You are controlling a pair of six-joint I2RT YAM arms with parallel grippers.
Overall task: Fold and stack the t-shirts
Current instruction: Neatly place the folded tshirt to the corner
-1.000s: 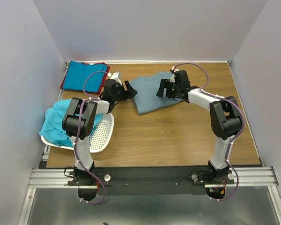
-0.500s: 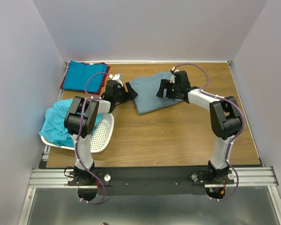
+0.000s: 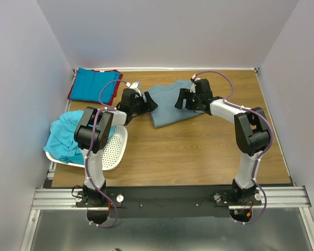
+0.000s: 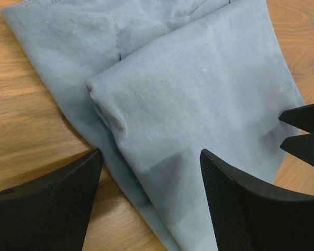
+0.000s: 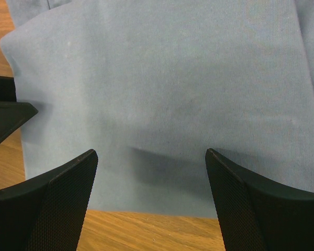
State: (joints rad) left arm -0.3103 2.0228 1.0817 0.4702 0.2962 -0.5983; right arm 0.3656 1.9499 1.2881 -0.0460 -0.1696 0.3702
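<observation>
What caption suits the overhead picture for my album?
Left gripper and right gripper, both open, poised over a folded grey-blue t-shirt; turquoise t-shirt in the white basket.

I see a spread shirt (image 3: 170,107) mid-back on the table (image 3: 199,151), folded shirts (image 3: 91,84) in the back-left corner, and a crumpled shirt (image 3: 63,137) in the basket (image 3: 115,150) front-left.

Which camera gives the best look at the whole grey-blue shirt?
Top external: it shows the grey-blue shirt nearly whole, lying on the table. The left wrist view shows only a folded layer and edge; the right wrist view, a flat stretch near one edge.
</observation>
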